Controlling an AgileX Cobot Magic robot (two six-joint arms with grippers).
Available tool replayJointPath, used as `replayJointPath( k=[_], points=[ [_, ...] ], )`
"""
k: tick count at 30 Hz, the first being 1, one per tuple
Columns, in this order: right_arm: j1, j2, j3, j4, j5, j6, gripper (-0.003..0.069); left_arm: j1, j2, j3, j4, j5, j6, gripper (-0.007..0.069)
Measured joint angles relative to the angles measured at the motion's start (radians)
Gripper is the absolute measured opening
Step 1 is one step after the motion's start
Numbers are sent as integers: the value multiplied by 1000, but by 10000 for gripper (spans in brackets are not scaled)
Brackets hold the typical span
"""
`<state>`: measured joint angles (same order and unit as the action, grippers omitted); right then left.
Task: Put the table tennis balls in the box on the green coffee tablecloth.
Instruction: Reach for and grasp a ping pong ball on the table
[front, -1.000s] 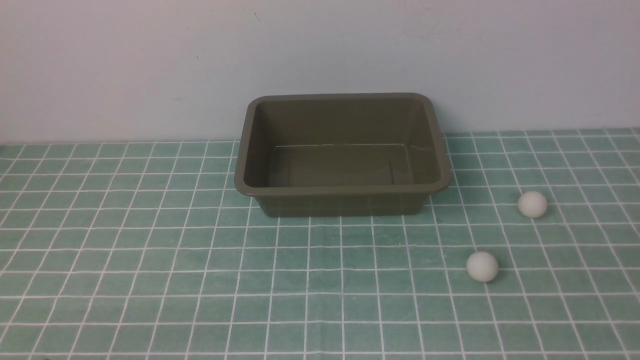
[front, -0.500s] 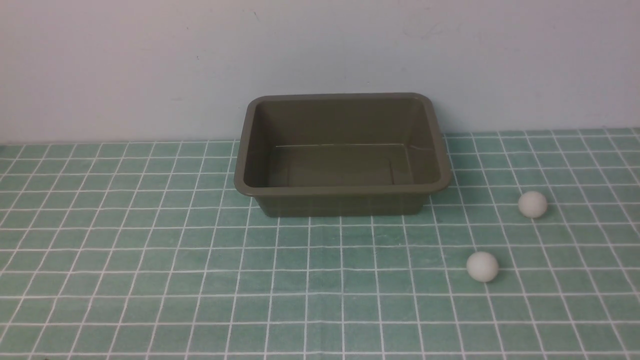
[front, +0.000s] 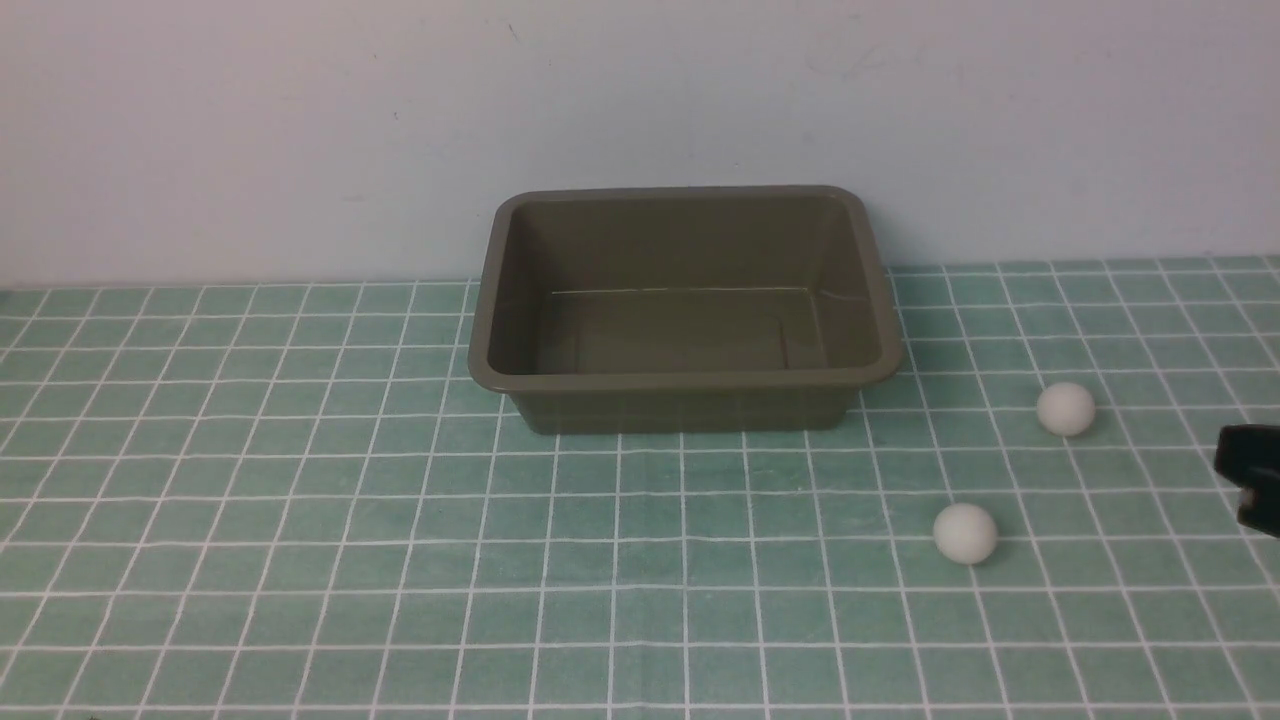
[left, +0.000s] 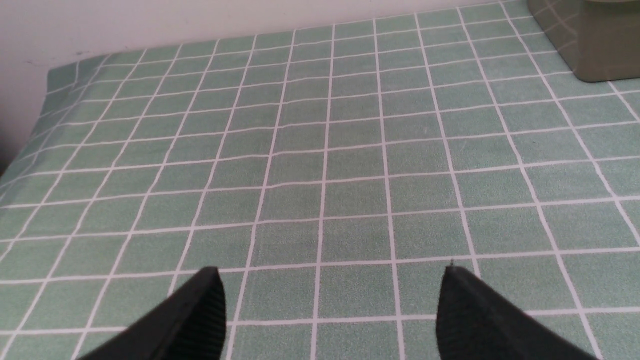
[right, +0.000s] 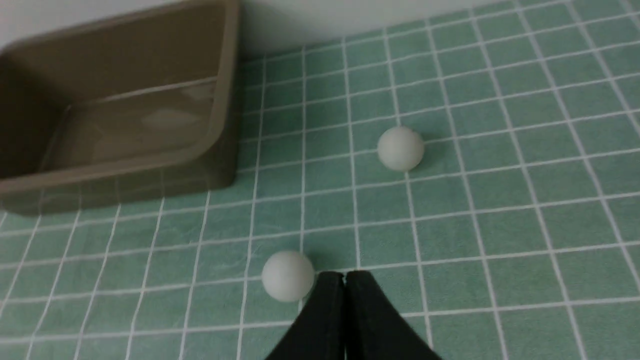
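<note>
**Light and ready to roll, nothing collected so far**

Nearest to the robot, the right claw (right: 344, 274) has its two fingers pressed together and holds nothing. Its tip hangs high above the table, well to the right of the near ball (right: 288, 276). The left claw (left: 330, 270) has its fingers spread wide apart over bare cloth, with no ball in its sight.

The near ball looks hollow, very light and stiff, with a smooth round skin. Probably it rolls away at a small push and slips out from a pinch that is off centre. The best place to take it seems to be across its widest middle, with the fingers first parted and lowered on both sides. It lies free on the green coffee tablecloth (front: 300, 500), and nothing stands around it.

Further away, the far ball (front: 1065, 409), of the same kind, rests near the right end of the box (front: 680, 380) but apart from it. The box is empty and has no lid, so only its rim must be passed over. Behind it stands the plain wall (front: 300, 130).
</note>
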<state>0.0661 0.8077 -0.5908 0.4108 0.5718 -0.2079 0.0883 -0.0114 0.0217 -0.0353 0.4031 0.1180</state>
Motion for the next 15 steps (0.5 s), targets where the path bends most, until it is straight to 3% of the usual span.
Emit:
replayJointPath(
  k=[4, 10, 15],
  points=[
    [1, 0, 0, 98, -6, -46, -17, 0, 0, 0, 0, 0, 0, 510],
    [36, 67, -72, 182, 22, -271, -17, 0, 0, 0, 0, 0, 0, 510],
    [47, 278, -251, 159, 121, -257, -13, 0, 0, 0, 0, 0, 0, 510]
  ],
)
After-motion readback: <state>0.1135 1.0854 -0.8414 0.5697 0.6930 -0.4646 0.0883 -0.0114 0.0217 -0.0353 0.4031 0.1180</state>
